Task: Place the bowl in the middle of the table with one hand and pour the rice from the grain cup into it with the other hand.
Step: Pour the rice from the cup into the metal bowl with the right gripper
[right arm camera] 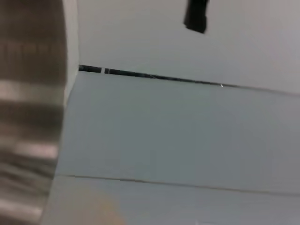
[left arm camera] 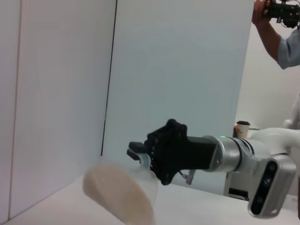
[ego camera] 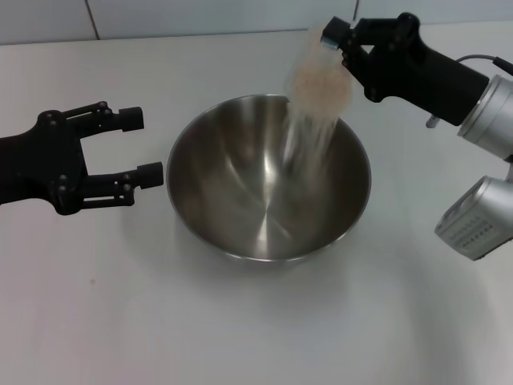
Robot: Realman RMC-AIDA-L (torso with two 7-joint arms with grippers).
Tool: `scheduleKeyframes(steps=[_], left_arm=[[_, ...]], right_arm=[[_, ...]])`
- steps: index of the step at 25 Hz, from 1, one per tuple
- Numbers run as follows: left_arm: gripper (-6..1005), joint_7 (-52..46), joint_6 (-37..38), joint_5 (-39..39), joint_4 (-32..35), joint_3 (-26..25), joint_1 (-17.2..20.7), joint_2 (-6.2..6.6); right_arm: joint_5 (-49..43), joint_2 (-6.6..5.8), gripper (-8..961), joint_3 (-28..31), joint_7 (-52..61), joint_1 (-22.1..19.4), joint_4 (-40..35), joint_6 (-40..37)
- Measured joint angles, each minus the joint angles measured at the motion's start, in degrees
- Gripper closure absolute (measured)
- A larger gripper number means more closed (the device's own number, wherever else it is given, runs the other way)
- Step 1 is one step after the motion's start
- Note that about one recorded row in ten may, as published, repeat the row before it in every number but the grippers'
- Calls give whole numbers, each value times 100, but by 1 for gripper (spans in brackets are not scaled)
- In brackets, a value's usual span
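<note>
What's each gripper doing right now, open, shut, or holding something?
Left gripper: open, empty, beside the bowl.
Right gripper: shut on the cup, tipped over the bowl, rice pouring in.

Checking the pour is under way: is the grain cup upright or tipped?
Tipped. The right gripper holds the grain cup tilted over the bowl, and rice streams down into it.

A blurred band of brushed steel, the bowl's wall (right arm camera: 28,112), fills one side of the right wrist view. Beside it spreads a pale grey panelled wall (right arm camera: 187,140) crossed by thin dark seams. Well apart from the bowl, a small black object (right arm camera: 196,15) shows, too unclear to identify.
</note>
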Motion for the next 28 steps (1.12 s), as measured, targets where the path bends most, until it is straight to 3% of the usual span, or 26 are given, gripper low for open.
scheduleKeyframes(steps=[12, 28], left_arm=[[153, 36, 4, -11, 4, -36, 15, -3], [153, 47, 13, -44, 4, -35, -27, 1]], right_arm=[[356, 0, 939, -1219, -98, -650, -1085, 740], [358, 0, 940, -1403, -141, -769, -1300, 902]])
